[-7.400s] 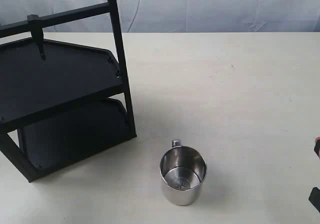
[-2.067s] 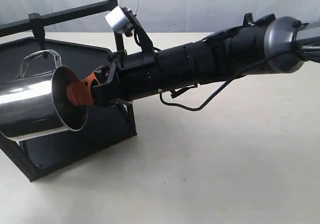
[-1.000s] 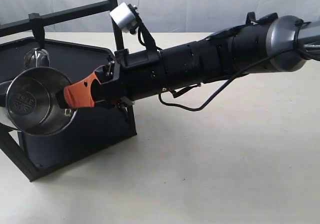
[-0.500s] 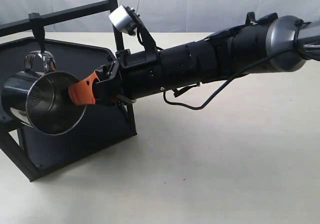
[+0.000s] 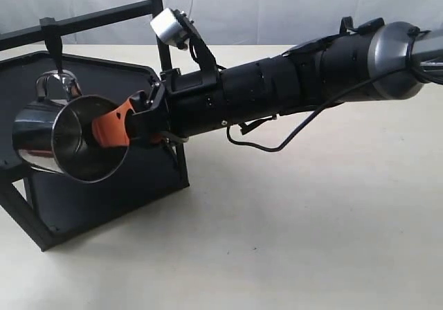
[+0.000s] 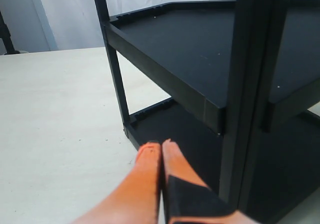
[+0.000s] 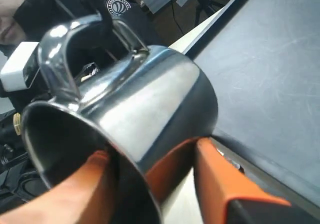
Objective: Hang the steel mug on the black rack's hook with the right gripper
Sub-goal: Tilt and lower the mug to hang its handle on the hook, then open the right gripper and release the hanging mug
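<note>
The steel mug (image 5: 62,140) hangs tilted in front of the black rack (image 5: 97,19), its mouth toward the camera. Its looped handle (image 5: 55,85) sits around the hook (image 5: 52,47) under the crossbar. My right gripper (image 5: 102,127) is open at the mug's rim. In the right wrist view one orange finger (image 7: 95,171) is inside the mug (image 7: 150,99) and the other finger (image 7: 215,169) stands outside its wall with a gap. My left gripper (image 6: 161,145) is shut and empty, low beside the rack's post (image 6: 252,84); it is out of sight in the exterior view.
The right arm (image 5: 291,81) stretches across the pale table (image 5: 311,220) from the right, with a loose cable (image 5: 277,140) under it. The rack's two trays (image 6: 190,49) fill the left side. A white backdrop closes the back.
Over the last second the mug has swung on the hook: its mouth first faced me with the stamped base showing, and now points more to the right. The gripper has edged slightly right.
</note>
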You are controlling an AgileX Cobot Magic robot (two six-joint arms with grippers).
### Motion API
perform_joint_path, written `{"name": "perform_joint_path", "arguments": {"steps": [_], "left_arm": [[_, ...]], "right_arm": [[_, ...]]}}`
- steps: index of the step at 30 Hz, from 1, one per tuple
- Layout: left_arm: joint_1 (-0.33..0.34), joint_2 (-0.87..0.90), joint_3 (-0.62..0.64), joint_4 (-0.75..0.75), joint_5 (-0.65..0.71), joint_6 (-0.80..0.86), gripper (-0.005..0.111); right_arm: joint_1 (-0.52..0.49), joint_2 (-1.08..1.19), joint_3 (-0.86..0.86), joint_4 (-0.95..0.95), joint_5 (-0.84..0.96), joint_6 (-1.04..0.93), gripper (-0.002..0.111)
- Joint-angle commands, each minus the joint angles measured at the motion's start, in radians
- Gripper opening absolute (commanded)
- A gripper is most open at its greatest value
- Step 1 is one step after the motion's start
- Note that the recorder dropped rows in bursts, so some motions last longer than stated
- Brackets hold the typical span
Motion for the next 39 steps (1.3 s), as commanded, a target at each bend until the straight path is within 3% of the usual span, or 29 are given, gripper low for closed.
{"name": "perform_joint_path", "arguments": {"steps": [1, 8, 15, 33, 39], "left_arm": [[-0.002, 0.004, -0.002, 0.002, -0.008, -0.004, 0.000], [-0.002, 0.004, -0.002, 0.002, -0.008, -0.004, 0.000], [-0.002, 0.004, -0.002, 0.002, -0.008, -0.004, 0.000], [-0.002, 0.004, -0.002, 0.002, -0.008, -0.004, 0.000], [-0.002, 0.004, -0.002, 0.002, -0.008, -0.004, 0.000]], "right_arm": [[-0.005, 0.001, -0.006, 0.012, -0.006, -0.006, 0.050], [-0.005, -0.010, -0.006, 0.005, -0.016, -0.006, 0.050], [-0.005, -0.094, -0.006, -0.100, -0.140, -0.001, 0.050], [-0.005, -0.133, -0.006, -0.158, -0.177, 0.034, 0.050], [-0.005, -0.201, -0.006, -0.286, -0.218, 0.110, 0.050]]}}
